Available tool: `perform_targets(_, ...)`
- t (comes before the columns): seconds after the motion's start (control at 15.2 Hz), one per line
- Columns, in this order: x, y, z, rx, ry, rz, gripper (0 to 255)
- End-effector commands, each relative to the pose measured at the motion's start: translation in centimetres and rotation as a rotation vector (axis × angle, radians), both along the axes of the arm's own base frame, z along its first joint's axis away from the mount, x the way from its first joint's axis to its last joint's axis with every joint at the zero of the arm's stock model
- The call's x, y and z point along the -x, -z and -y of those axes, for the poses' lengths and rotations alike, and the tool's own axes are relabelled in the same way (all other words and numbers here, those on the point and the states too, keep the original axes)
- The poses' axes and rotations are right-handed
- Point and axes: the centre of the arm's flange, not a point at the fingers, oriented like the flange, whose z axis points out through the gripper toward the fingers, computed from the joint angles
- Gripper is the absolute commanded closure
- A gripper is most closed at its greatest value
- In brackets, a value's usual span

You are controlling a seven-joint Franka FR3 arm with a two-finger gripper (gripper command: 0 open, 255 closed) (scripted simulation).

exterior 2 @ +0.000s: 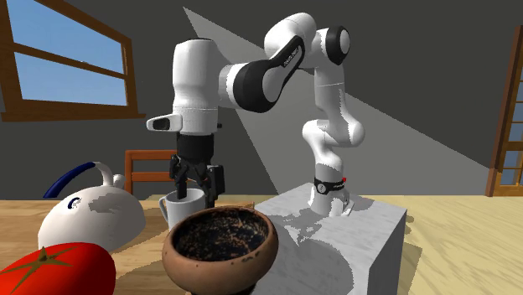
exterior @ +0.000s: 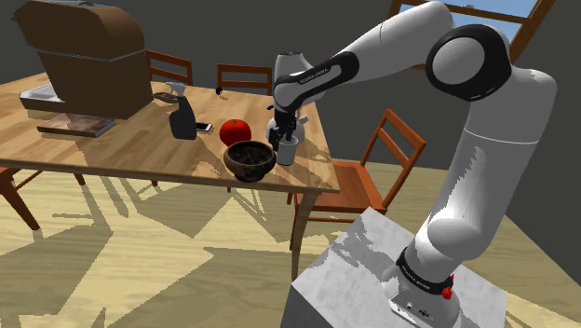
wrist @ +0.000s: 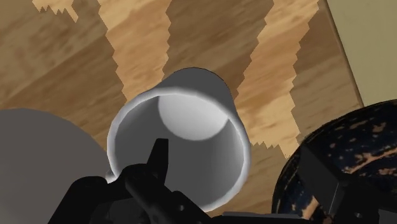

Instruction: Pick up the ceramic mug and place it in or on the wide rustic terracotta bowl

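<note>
claw (wrist: 238, 156) straddles rim of white mug (wrist: 191, 118); dark speckled bowl (wrist: 347, 143) just beside

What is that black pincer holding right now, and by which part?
Nothing yet, it seems. The pincer is open astride the rim of the white mug: one finger inside, the other outside and apart from the wall.

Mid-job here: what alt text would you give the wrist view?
A white mug seen from above on the wooden table, with the open jaws straddling its wall: one inside, the other outside, toward the dark speckled bowl.
</note>
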Motion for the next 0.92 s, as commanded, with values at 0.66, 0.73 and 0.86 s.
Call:
perform_targets(0.66, 0.04, 0.62, -0.18, -0.002, -0.004, -0.008, 255)
perform_targets(0.73, 0.04, 0.62, -0.18, -0.002, -0.004, -0.008, 255)
perform_targets(0.86, 0.04, 0.62, -0.19, -0.002, -0.004, -0.008, 255)
